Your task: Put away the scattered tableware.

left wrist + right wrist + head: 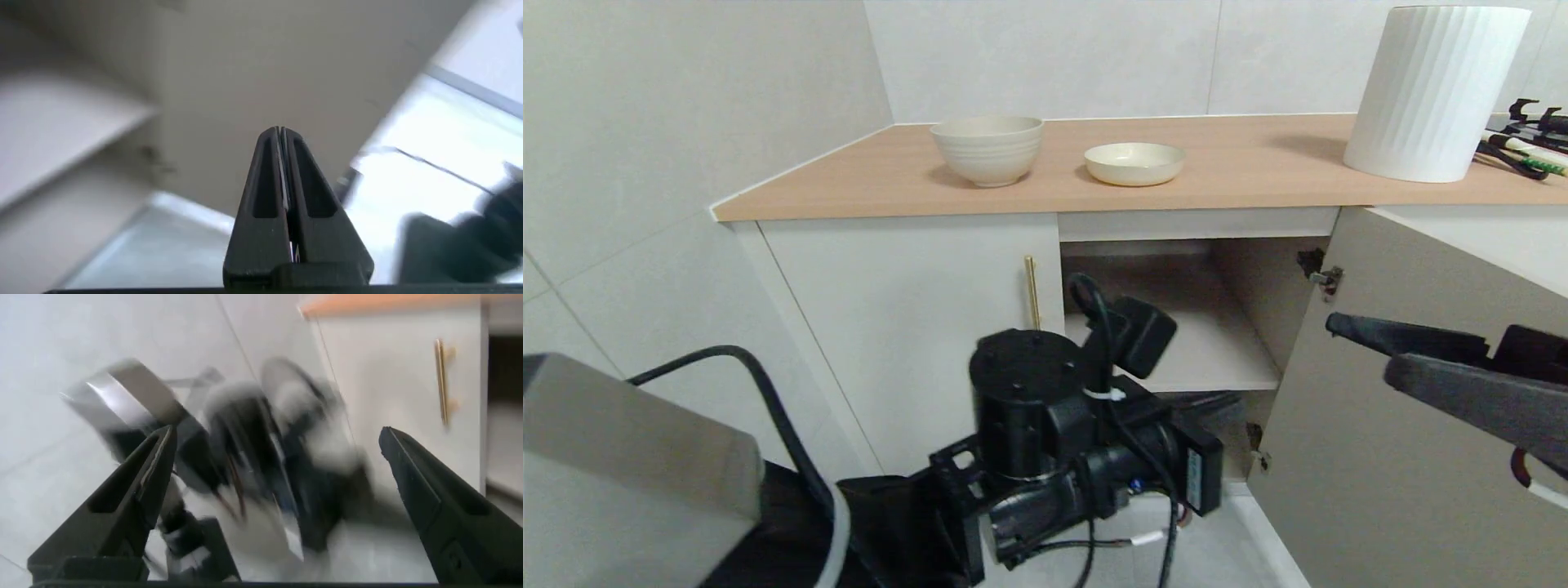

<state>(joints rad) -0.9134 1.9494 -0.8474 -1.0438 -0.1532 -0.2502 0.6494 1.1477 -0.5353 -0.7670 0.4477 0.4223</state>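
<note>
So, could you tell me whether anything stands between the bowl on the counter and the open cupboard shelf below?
The cupboard door is swung open, so it does not block the shelf. The left arm, though, sits in front of the opening's lower left part, in the bowl's likely way.

A tall white ribbed container (1436, 90) stands at the right end of a wooden countertop (1258, 175), just beside a cluster of dark-handled utensils (1523, 151). Below, the right cabinet door (1380, 474) hangs open, showing a pale shelf (1217, 351). The left door (907, 327), with a slim brass handle (1032, 290), is closed. Pale tiles (686, 122) line the walls.
</note>
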